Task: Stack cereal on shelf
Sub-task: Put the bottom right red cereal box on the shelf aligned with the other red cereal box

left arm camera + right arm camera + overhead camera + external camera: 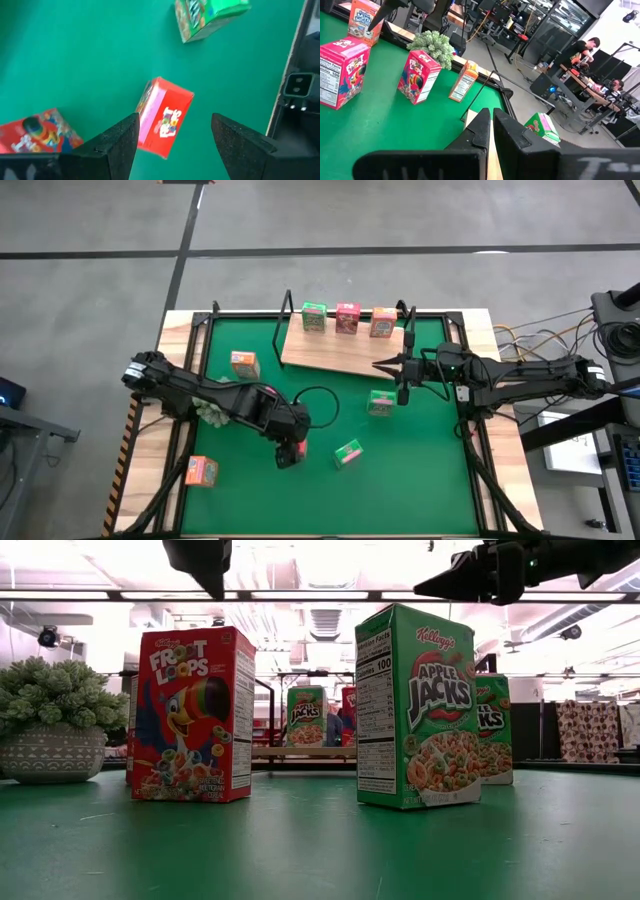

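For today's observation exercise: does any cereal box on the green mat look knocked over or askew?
No box is clearly toppled. The green Apple Jacks box and red Froot Loops box stand upright on the green table mat, though scattered at differing angles.

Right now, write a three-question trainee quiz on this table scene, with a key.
1. True or false: the right claw is shut and empty.
2. How many cereal boxes stand on the wooden shelf?
3. Which box lies beneath the open left claw? A) red box B) green box C) orange box

Key: 1 true, it hovers at the shelf's edge. 2 three: green box, pink box, orange box. 3 A.
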### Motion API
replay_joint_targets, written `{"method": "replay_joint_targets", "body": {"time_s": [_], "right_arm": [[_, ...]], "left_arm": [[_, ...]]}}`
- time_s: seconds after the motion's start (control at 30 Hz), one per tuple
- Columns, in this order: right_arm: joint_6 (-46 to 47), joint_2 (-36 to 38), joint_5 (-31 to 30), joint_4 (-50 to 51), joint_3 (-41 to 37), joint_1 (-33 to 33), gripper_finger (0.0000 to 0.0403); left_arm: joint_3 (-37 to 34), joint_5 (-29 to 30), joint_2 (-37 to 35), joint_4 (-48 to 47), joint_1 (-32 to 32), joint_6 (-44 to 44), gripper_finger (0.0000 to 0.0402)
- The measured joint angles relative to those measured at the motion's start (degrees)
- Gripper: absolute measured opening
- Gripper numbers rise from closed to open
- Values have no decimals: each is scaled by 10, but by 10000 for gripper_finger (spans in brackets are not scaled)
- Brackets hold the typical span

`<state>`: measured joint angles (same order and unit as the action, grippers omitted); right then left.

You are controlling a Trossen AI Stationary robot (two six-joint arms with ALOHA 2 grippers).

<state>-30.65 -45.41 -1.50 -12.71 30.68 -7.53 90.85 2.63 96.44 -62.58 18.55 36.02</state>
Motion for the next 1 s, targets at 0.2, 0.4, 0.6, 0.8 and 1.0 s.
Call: {"method": "replay_joint_targets", "body": {"time_s": [0.2,0.4,0.6,0.8,1.0], "right_arm": [[0,0,0,0,0,0,13],[0,0,0,0,0,0,13],[0,0,0,0,0,0,13],[0,0,0,0,0,0,13],[-4,0,0,0,0,0,13]], "left_arm": [[0,4,0,47,-2,-11,231],[0,29,0,138,-2,-51,231],[0,44,0,206,-4,-79,231],[0,44,0,181,-4,-50,233],[0,44,0,177,-4,-1,261]]}}
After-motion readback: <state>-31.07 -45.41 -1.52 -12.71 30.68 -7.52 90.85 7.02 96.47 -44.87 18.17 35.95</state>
